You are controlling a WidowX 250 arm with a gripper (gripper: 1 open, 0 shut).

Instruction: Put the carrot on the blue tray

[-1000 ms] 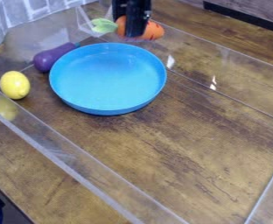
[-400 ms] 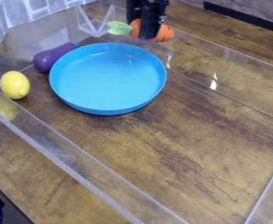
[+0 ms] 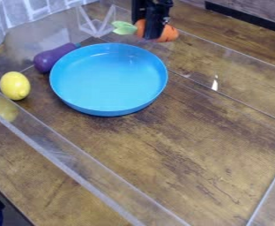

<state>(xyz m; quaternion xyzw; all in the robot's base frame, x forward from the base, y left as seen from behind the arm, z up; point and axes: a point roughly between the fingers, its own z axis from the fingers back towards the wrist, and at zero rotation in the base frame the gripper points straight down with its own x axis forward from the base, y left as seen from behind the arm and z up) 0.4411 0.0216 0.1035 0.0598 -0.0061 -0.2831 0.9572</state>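
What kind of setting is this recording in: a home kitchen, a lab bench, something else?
Most likely a lab tabletop set up for robot trials: a wood-grain table with clear barrier walls, toy produce like the lemon, and a blue tray.

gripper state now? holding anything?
Gripper: closed on the carrot, just beyond the far rim of the blue tray.

Yellow lemon (image 3: 14,86), purple eggplant (image 3: 48,59), wooden table (image 3: 211,132).
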